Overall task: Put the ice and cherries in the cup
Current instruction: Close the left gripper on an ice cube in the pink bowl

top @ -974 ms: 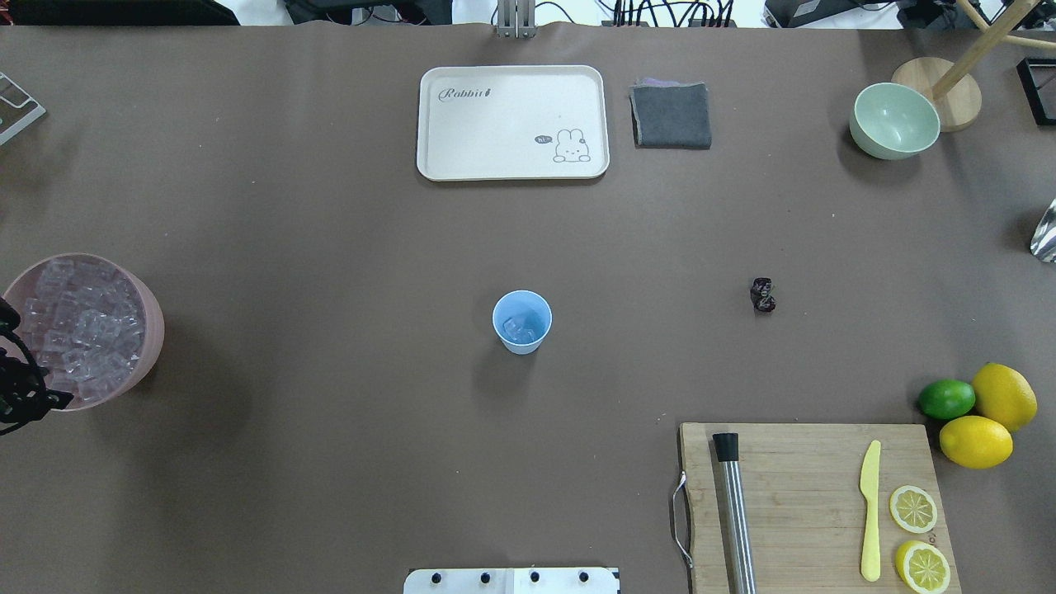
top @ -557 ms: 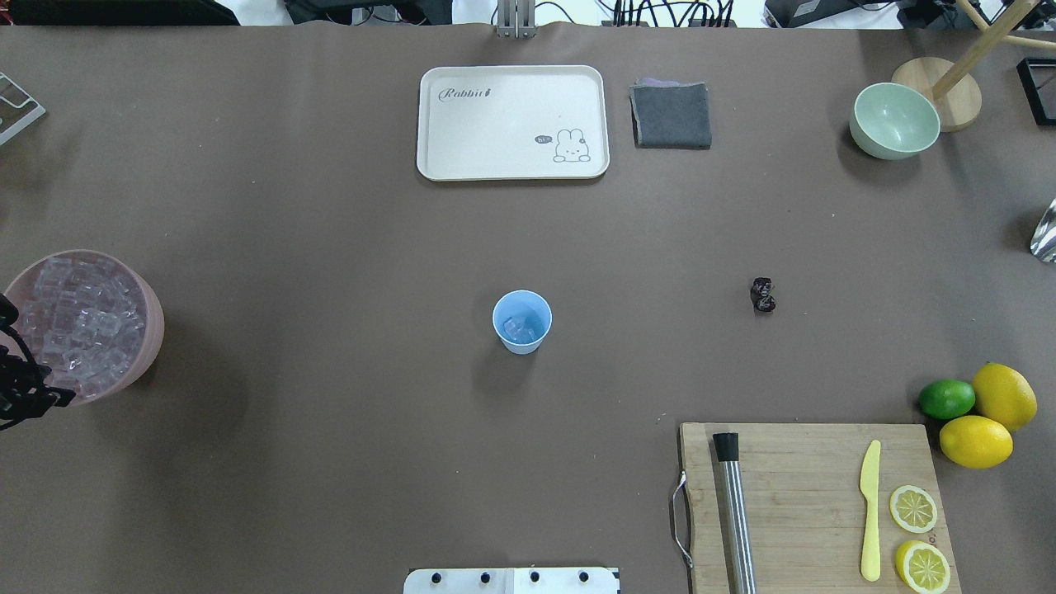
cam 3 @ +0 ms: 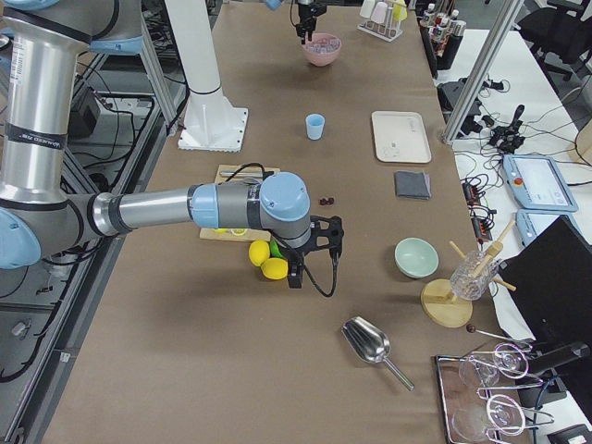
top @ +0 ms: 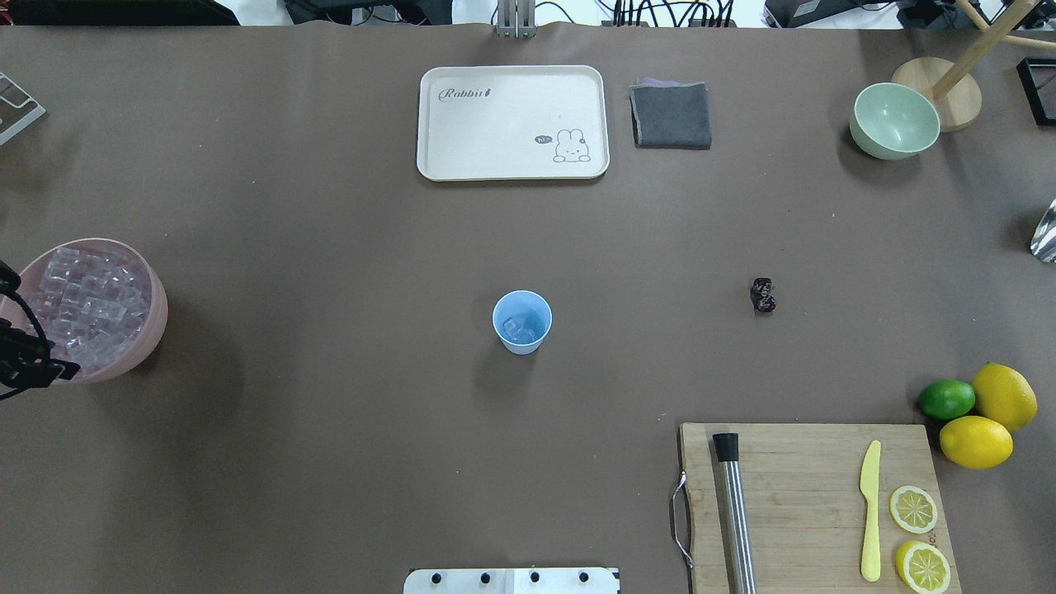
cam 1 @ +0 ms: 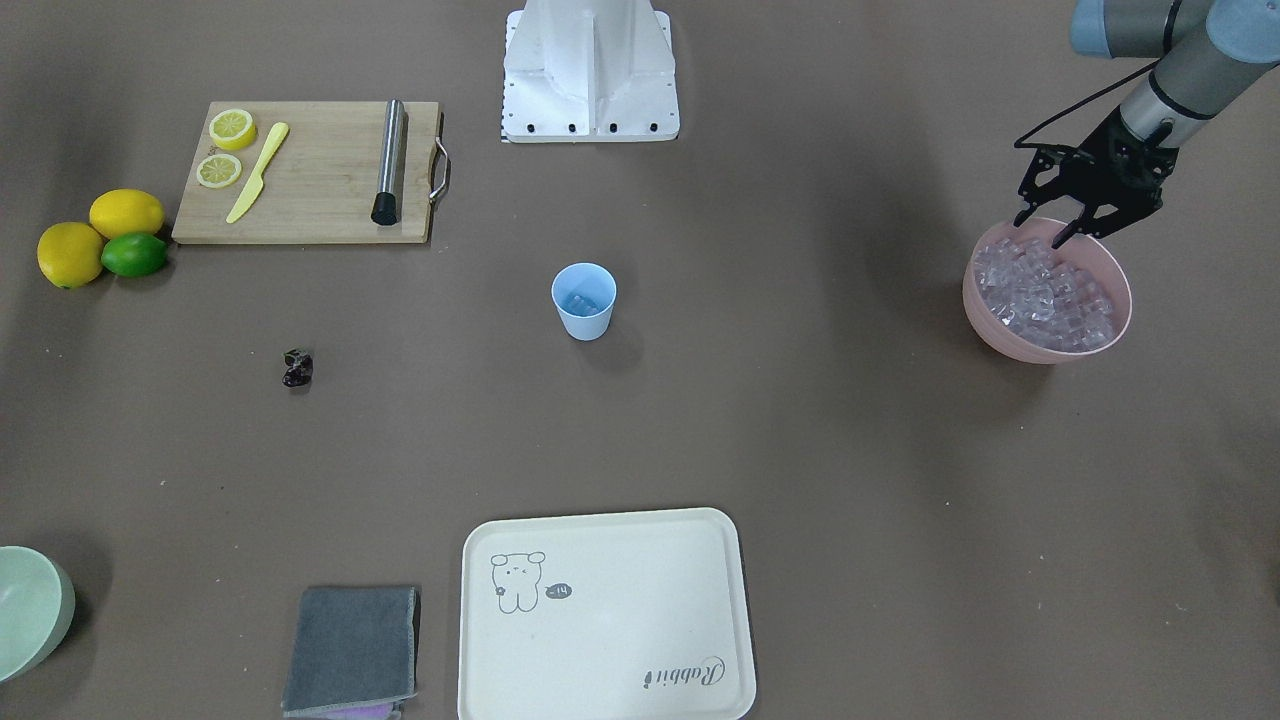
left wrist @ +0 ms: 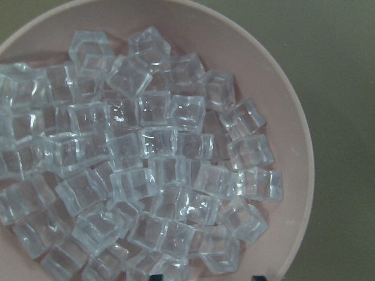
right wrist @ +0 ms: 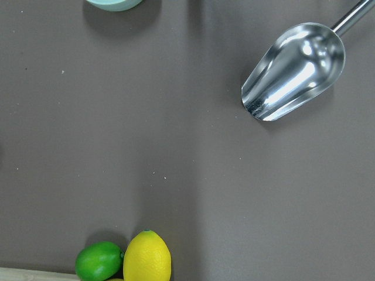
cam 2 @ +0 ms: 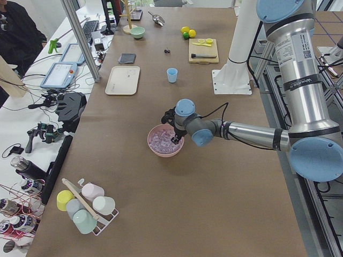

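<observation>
The light blue cup (top: 522,322) stands upright at mid-table, with a few ice cubes (top: 520,330) in its bottom. A heap of ice (left wrist: 146,164) fills the pink bowl (cam 1: 1040,350) at the table's left end. My left gripper (cam 1: 1045,230) is part shut at the bowl's robot-side rim, holding the bowl. The cherries (top: 763,294) lie as a small dark lump on the bare table to the right of the cup. My right gripper (cam 3: 305,264) hovers by the lemons, far from the cherries; it is open.
A cream tray (top: 511,122) and a grey cloth (top: 671,115) lie at the far side. A green bowl (top: 894,120) sits far right. The cutting board (top: 808,503) holds a steel muddler, a yellow knife and lemon slices, beside whole lemons (top: 990,417) and a lime. A metal scoop (right wrist: 293,70) lies right.
In the overhead view the pink bowl of ice has slid a little away from the robot's side, and my left gripper moved the same way. The cup and cherries stayed put.
</observation>
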Robot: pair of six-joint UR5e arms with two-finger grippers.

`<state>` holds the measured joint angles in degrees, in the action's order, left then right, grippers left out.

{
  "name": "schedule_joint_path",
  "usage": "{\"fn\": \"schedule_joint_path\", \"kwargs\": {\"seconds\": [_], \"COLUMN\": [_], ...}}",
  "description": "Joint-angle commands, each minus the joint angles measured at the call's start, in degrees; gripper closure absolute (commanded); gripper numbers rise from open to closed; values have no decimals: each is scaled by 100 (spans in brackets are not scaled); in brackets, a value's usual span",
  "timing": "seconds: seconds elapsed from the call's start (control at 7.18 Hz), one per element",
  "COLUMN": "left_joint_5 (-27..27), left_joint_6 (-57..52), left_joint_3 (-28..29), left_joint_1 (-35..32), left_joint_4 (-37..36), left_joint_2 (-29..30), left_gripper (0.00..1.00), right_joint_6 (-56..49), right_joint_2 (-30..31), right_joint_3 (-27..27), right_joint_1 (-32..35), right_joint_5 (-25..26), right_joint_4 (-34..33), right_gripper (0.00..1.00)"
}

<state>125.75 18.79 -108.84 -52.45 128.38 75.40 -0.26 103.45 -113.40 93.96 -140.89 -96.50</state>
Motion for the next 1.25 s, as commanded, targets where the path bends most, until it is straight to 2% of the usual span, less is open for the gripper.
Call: {"fn": "schedule_joint_path", "kwargs": {"seconds": [0.0,1.11], "left_joint_5": [194,257], "left_joint_6": [-715,-772], "left_joint_3": [3,267], "left_joint_1": [-334,-380], "left_joint_4": [-846,-806], "left_joint_2": [457,441], "left_gripper": [42,39], "right_joint_6": [0,0], "right_joint_2": [0,0], "right_joint_3": [11,11], "right_joint_1": [0,0], "right_joint_5": [0,44], "right_joint_4": [0,0], "right_gripper": [0,0]}}
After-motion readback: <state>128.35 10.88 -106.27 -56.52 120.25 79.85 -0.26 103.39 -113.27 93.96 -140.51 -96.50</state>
